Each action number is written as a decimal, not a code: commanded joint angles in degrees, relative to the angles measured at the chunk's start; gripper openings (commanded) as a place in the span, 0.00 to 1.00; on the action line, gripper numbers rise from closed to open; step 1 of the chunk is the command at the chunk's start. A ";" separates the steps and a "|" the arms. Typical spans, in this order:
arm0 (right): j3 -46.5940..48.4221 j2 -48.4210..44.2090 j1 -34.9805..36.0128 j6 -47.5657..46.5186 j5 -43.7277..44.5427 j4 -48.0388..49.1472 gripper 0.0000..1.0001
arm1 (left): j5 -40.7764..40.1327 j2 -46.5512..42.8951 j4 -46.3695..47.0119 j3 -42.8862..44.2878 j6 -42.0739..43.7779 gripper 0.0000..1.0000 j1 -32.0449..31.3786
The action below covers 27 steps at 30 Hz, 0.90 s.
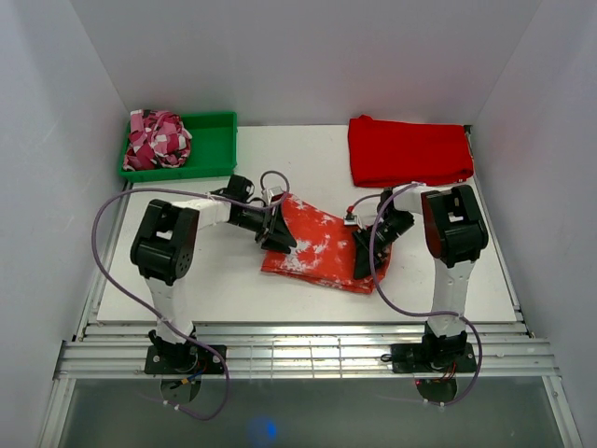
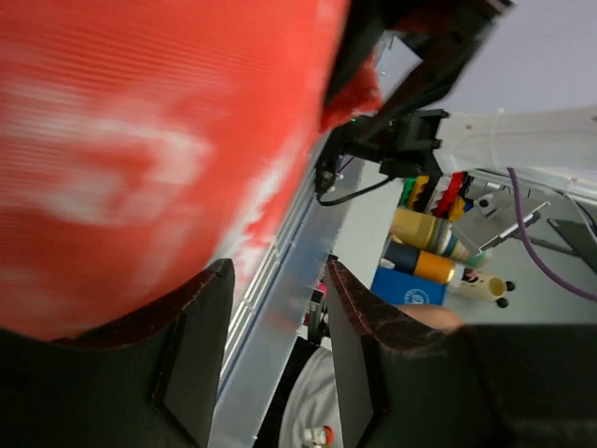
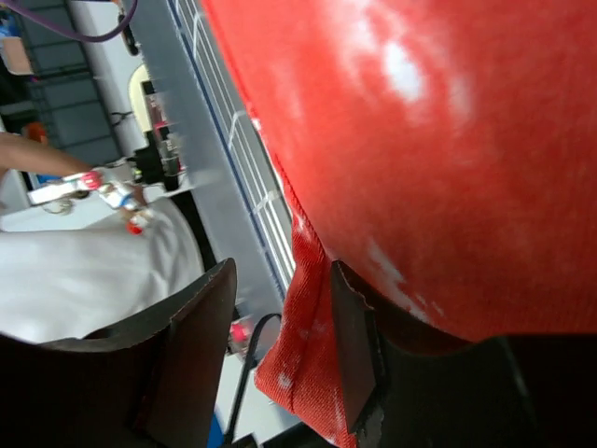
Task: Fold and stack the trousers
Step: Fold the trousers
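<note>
The orange-red cloth trousers, mottled with white splotches, lie as a folded bundle on the white tabletop. They are to the near left of the plain solid-red folded cloth and apart from it. Their long axis runs across in front of both arms, and the end away from the red cloth sits a little farther back. The left hand is at that far end. The right hand is at the end just on the near side of the red cloth, so each arm has its own end within reach. In the left wrist view the fingers stand apart with bare rail between them and cloth outside one finger, so that hand is released. The right hand's fingers are apart too, with a cloth edge hanging into the gap against one finger, unpinched. The coming fold, I judge, depends on both hands taking their ends evenly.
</note>
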 commanded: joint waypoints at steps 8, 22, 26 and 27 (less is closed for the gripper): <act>-2.76 5.10 -5.16 4.96 26.09 13.27 0.51 | -5.89 12.89 16.99 -5.20 -9.37 0.50 1.78; 14.04 -10.08 -8.40 -1.71 10.92 3.45 0.73 | 1.66 -5.29 10.66 2.18 -2.24 0.50 4.60; 14.83 -11.17 -11.39 1.17 4.93 4.74 0.84 | -0.71 -6.18 16.35 4.12 -8.65 0.55 1.61; 15.53 -9.16 -12.10 2.06 3.44 5.10 0.84 | -1.58 -5.39 21.16 3.77 -11.02 0.57 1.17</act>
